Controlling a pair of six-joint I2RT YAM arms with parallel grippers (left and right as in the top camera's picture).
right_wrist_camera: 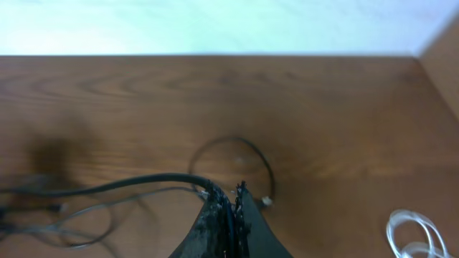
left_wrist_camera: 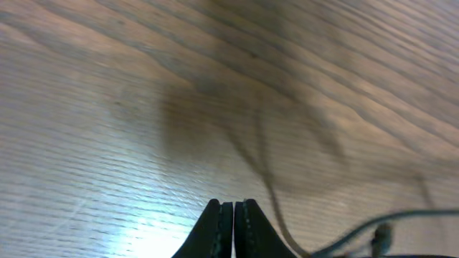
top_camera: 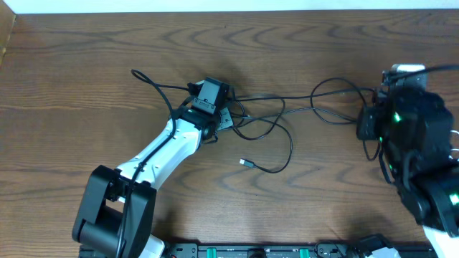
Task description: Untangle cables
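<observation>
Thin black cables (top_camera: 267, 97) stretch across the table from a tangle (top_camera: 244, 120) in the middle towards the right arm (top_camera: 409, 129). One loose plug end (top_camera: 246, 163) lies in front of the tangle. My left gripper (left_wrist_camera: 234, 205) is down over the tangle, shut, with nothing showing between its tips. A blurred cable (left_wrist_camera: 276, 208) passes just right of its fingers. My right gripper (right_wrist_camera: 233, 190) is shut on a black cable (right_wrist_camera: 122, 185) that runs off to the left. A white cable (right_wrist_camera: 412, 231) lies coiled at its right.
The table's far edge (right_wrist_camera: 215, 55) meets a pale wall, and its right edge (right_wrist_camera: 437, 64) is close to the right gripper. A small loop of black cable (right_wrist_camera: 237, 140) with a plug (right_wrist_camera: 267, 202) lies just ahead of the right fingers.
</observation>
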